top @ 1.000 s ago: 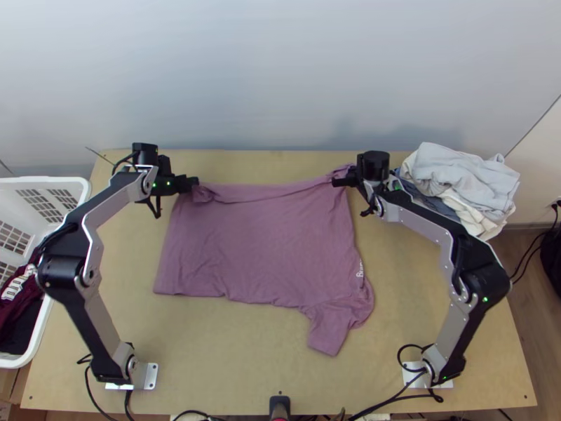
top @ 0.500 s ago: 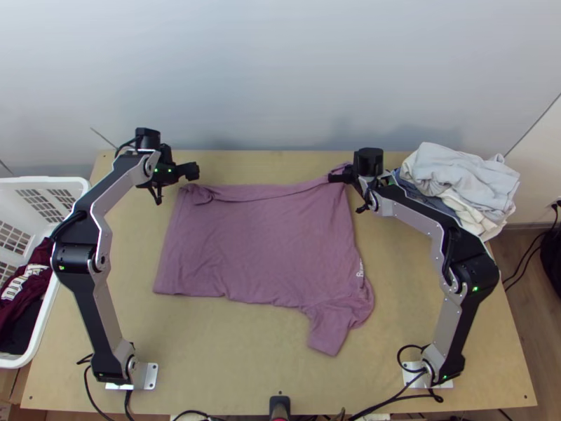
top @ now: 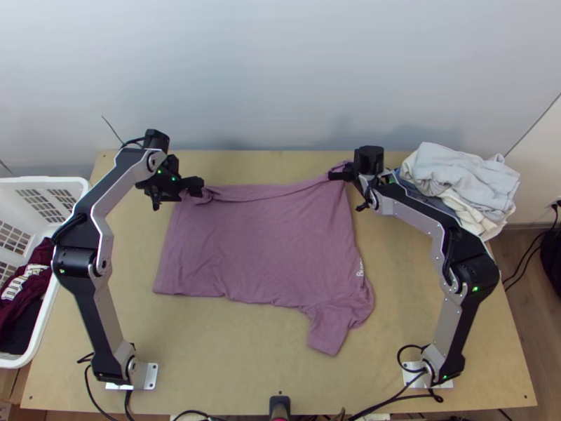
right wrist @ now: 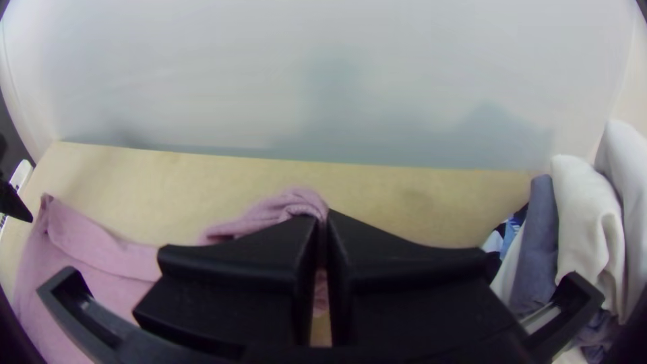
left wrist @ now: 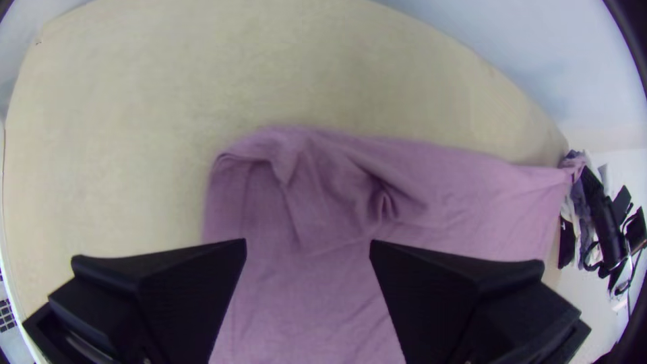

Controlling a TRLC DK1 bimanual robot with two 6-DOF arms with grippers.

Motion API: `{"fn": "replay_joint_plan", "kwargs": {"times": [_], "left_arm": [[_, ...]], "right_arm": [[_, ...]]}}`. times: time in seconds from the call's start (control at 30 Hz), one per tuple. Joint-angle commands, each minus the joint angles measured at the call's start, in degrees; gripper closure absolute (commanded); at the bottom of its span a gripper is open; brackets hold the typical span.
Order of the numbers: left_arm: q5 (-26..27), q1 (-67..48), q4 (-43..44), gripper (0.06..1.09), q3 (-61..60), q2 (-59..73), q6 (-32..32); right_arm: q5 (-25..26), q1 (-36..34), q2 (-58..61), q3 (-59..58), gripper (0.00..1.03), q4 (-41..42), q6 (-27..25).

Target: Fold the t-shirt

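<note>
The bench (top: 231, 382) carries the whole job, with the mauve t-shirt (top: 263, 245) laid flat across its middle, longer from side to side than from near to far. Its far edge is turned over in a narrow, rumpled strip, and one sleeve (top: 329, 333) pokes out toward my near side. To my left is the white basket (top: 42, 181) with dark clothes in it; at the far right of the bench sits a loose pile of clothes (top: 459, 175).

My right pincer (right wrist: 323, 219) is closed on the far right corner of the shirt, a small bunch of cloth caught between its fingers. My left pincer (left wrist: 308, 244) is wide, with nothing in it, over the rumpled far left corner (left wrist: 323, 182).

I judge this to be light, limp jersey: no weight to fight, nothing to break, but it will sag and crease between two holds. I'd take that left corner through all its layers, just in from the side edge, since a shallow pinch could catch only the top one. With both corners held, I could draw the far edge taut before folding it toward me.
</note>
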Motion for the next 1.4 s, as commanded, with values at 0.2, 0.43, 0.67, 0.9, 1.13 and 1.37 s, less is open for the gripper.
{"fn": "replay_joint_plan", "kwargs": {"times": [0.2,0.43,0.67,0.9,1.13,1.37], "left_arm": [[-0.19,-1.37,-0.63,0.26,2.13,5.24,-1.47],[-0.46,-1.28,4.55,0.5,1.08,4.54,-2.52],[-1.6,-1.72,7.54,0.9,0.99,3.22,-3.58],[-1.77,-1.98,6.13,1.04,1.16,-0.56,-3.23],[-1.77,-0.49,4.55,0.99,3.01,-1.79,-3.66],[-1.69,-0.49,1.56,0.44,3.8,0.85,-2.52]], "right_arm": [[0.07,0.04,0.32,1.0,1.0,-0.04,-0.06],[0.07,0.22,0.4,0.39,1.0,-0.04,0.03],[0.07,0.13,0.4,0.12,1.0,-0.04,-0.15],[0.07,-0.05,0.32,0.04,1.0,-0.04,-0.23],[0.07,0.22,0.49,1.09,1.0,-0.04,-0.15],[0.07,0.57,0.4,1.18,1.0,-0.04,-0.06]]}}
